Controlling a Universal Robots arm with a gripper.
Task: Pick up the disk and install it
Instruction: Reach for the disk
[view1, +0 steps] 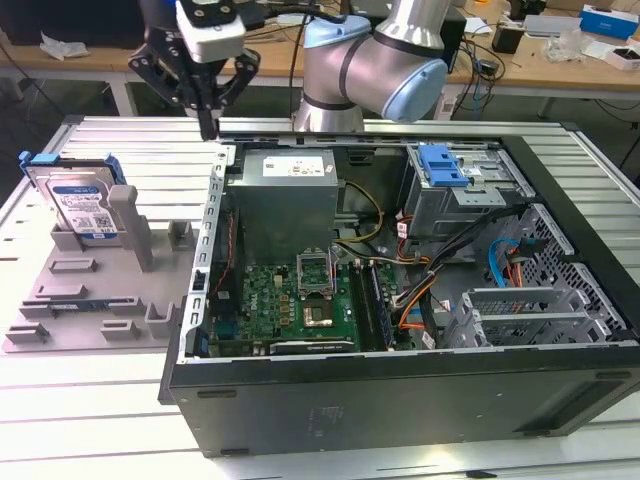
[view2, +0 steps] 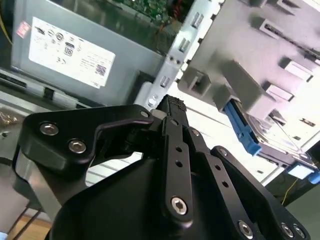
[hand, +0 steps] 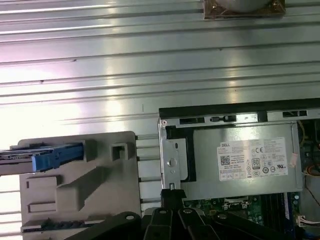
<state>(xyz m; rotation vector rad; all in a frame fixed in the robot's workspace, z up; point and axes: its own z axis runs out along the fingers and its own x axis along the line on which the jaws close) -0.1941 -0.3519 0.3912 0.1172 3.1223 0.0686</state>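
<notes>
**One sideways gap: the disk sits off to the side of an empty gripper**

One arm is at work, so there is no question of which is nearer. The gripper (view1: 208, 128) hangs with its fingers pointing straight down. It is above the strip between the open computer case (view1: 400, 400) and the grey holder (view1: 100, 290), close to the case wall beside the power supply (view1: 285, 200). Its two fingers are pressed together with nothing between them; both wrist views show the black pads meeting at a single tip.

The disk (view1: 85, 208) has not been picked up. It stands propped in the grey holder on the ribbed table (view1: 130, 135), outside the case, with its labelled face turned toward the exterior camera and its blue carrier framing it. From the gripper it lies toward the exterior view's left, lower down and somewhat nearer that camera. The two are well apart, not touching.

Its long axis seems to run across the holder's far end, from left to right in the exterior view. The frames do not show how steeply it leans. In the first wrist view the carrier's blue edge (hand: 55, 155) shows beside the holder, with the gripper's tip (hand: 172, 196) off to one side of it by the case wall. By my reading, the gap to close is mostly sideways, away from the case, and then downward.
</notes>
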